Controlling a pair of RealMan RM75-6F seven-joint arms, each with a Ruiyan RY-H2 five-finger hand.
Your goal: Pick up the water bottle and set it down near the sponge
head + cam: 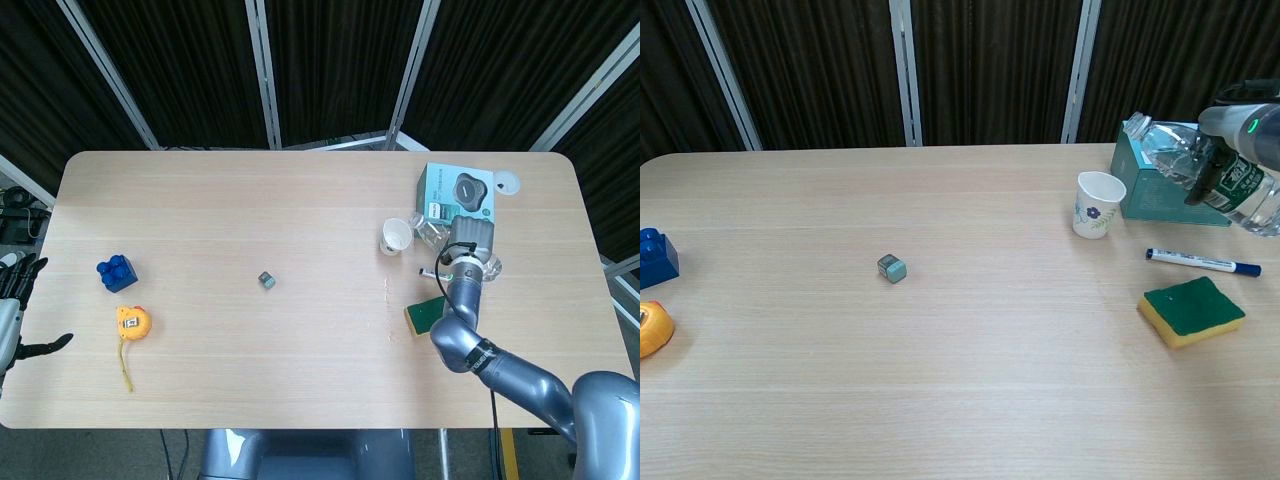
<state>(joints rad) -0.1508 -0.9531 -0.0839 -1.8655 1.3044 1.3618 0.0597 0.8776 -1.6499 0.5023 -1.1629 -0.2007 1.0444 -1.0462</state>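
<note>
**Bottle in the right robot hand, sponge toward the robot**

The right robot hand point(470, 243) grasps the water bottle point(1200, 170) around its middle, and the bottle is off the desk point(940, 360), in the air at the far right. In the chest view it is tilted, its long axis slanting from the open mouth at upper left, in front of the teal box point(1140, 185), down to the base at lower right, near the frame edge. It is not upright, so my judgement is that it needs turning base-down before it can stand.

The sponge point(1192, 311), yellow with a green top, lies flat on the desk nearer the robot than the bottle. In the chest view it sits below the bottle and slightly left; in the head view it lies beside the right forearm, close to the robot hand. A blue-capped marker point(1202, 262) lies between the 2, and a paper cup point(1096, 204) stands just left of the box. The carry should therefore be short, toward the robot and down, and the marker is the thing to avoid.

The left robot hand point(12, 300) sits at the far left edge of the head view, fingers spread and empty, well apart from all of this. The right arm is clearly the nearer.
</note>
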